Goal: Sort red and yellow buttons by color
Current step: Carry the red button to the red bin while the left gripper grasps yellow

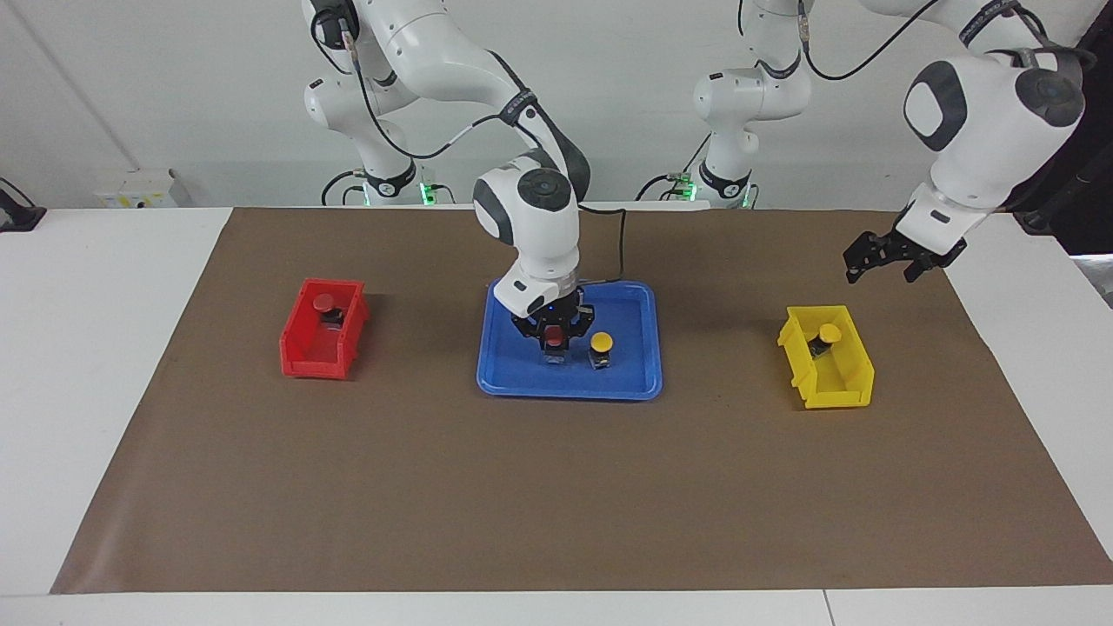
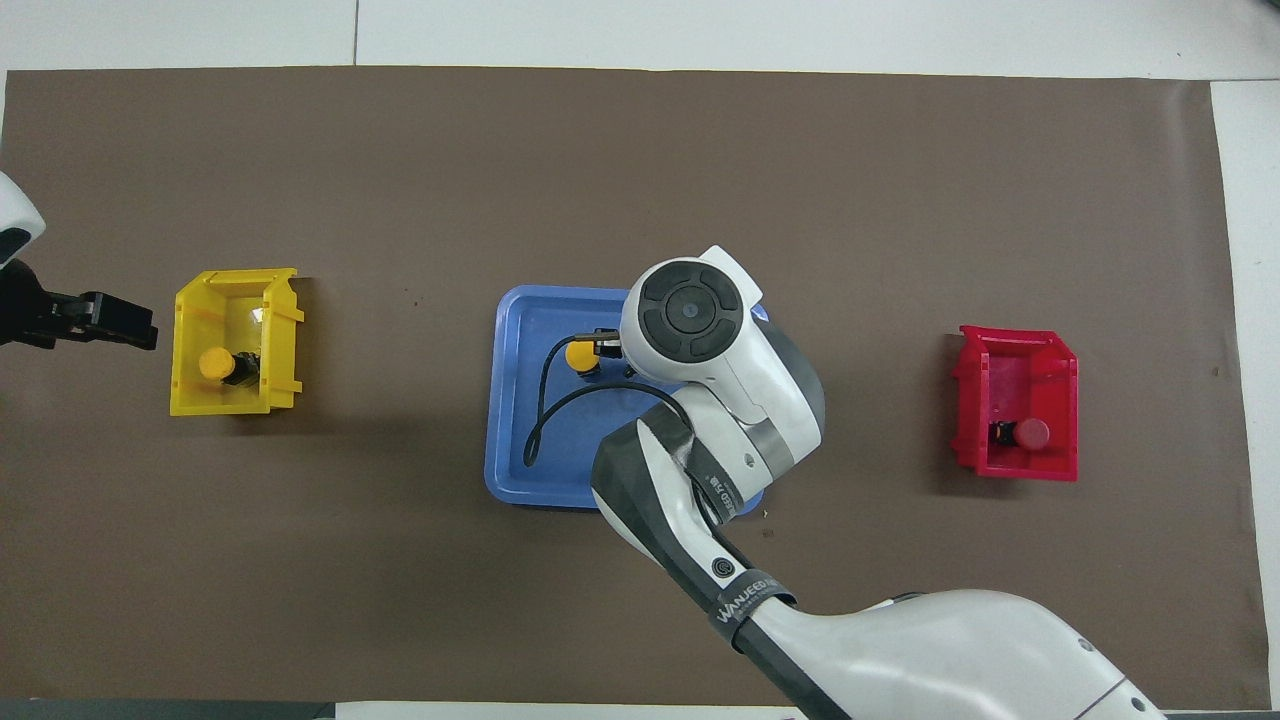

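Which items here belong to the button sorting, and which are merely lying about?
Job: red button and yellow button on blue tray; binned red button, yellow button; red bin; yellow bin.
Lying about: brown mat.

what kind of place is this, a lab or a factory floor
Most likely a robotics lab bench, not a factory: two arms stand at a white table under a brown mat, with a blue tray, a red bin and a yellow bin laid out for a sorting trial.

Right pincer (image 1: 555,335) lowered, wrist vertical, fingers closed on the red button, left pincer (image 1: 878,261) raised, fingers spread
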